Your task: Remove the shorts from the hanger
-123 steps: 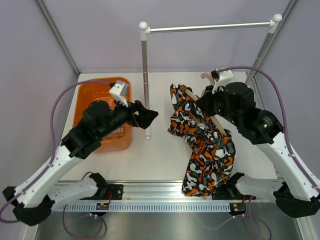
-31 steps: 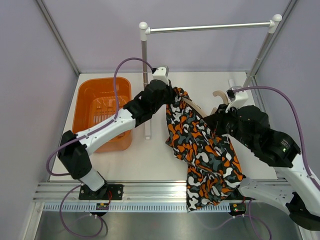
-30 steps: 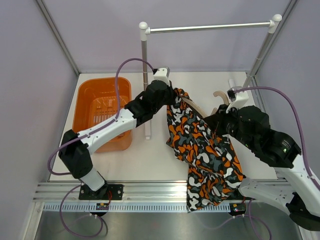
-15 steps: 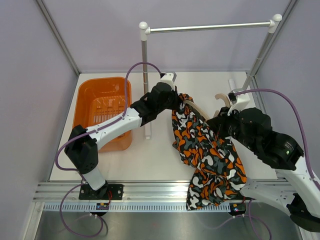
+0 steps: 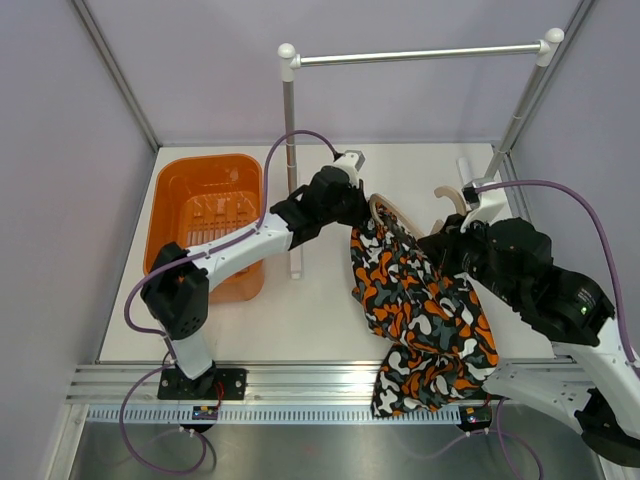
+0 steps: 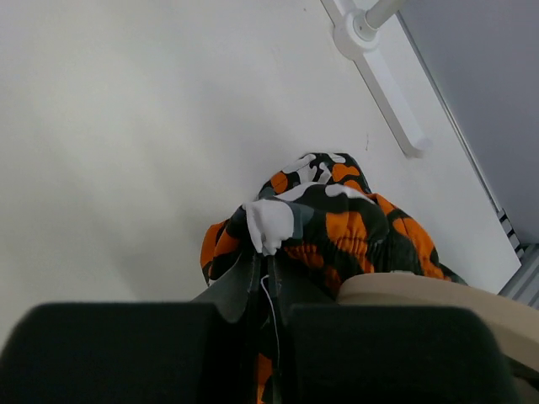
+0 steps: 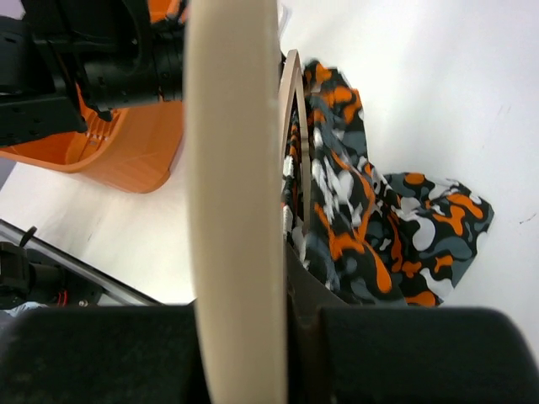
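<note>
The shorts (image 5: 422, 312) hang in a bunched strip from the upper middle of the table down toward the near edge. My left gripper (image 5: 357, 211) is shut on their top hem; the left wrist view shows a fold of the shorts (image 6: 333, 220) pinched between the closed fingers of that gripper (image 6: 264, 263). The pale wooden hanger (image 5: 392, 214) shows its bare loop just right of that grip, with the hook (image 5: 448, 196) further right. My right gripper (image 5: 438, 244) is shut on the hanger (image 7: 236, 168), whose thick bar fills the right wrist view, with the shorts (image 7: 362, 210) draped behind it.
An orange basket (image 5: 203, 215) stands at the left of the table. The metal rail (image 5: 420, 54) spans the back, its left post (image 5: 290, 150) just behind my left forearm and its white foot (image 6: 381, 69) on the table. Grey walls close in both sides.
My left gripper has moved right and slightly nearer with the shorts' hem, baring more of the hanger's loop. The hanging cloth has shifted right. The right arm has edged right.
</note>
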Available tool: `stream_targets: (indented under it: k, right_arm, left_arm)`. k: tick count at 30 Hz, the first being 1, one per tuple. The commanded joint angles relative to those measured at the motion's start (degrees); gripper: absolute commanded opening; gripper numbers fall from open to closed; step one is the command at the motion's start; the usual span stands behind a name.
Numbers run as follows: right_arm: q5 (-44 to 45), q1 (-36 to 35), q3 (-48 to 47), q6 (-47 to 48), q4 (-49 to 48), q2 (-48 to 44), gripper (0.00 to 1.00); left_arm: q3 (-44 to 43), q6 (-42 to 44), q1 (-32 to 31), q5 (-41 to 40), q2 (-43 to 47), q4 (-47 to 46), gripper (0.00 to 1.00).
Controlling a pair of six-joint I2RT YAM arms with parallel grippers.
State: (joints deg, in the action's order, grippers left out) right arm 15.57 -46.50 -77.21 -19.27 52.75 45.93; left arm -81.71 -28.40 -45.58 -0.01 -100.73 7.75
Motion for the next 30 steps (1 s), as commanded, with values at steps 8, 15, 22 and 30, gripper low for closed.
stream_targets:
  k: [8, 15, 22, 30]
  right_arm:
    - [3.75, -1.05, -3.47, -1.38, -5.29, -2.61, 0.0]
    - [12.09, -1.05, -1.8, -1.74, -10.12, -1.29, 0.0]
    - [21.69, -1.05, -4.87, 0.45, -12.41, 4.6, 0.0]
    - [25.82, -0.52, -16.29, 5.81, -13.81, 17.16, 0.0]
  left_arm:
    - [5.15, -0.42, 1.73, -0.34, 4.2, -3.17, 0.0]
    - [9.46, 5.19, -6.96, -3.67, 15.72, -3.09, 0.0]
    - [14.21, 12.31, -22.34, -9.55, 26.89, -2.39, 0.0]
    - [10.61, 26.46, -43.61, -29.34, 29.71, 4.73, 0.0]
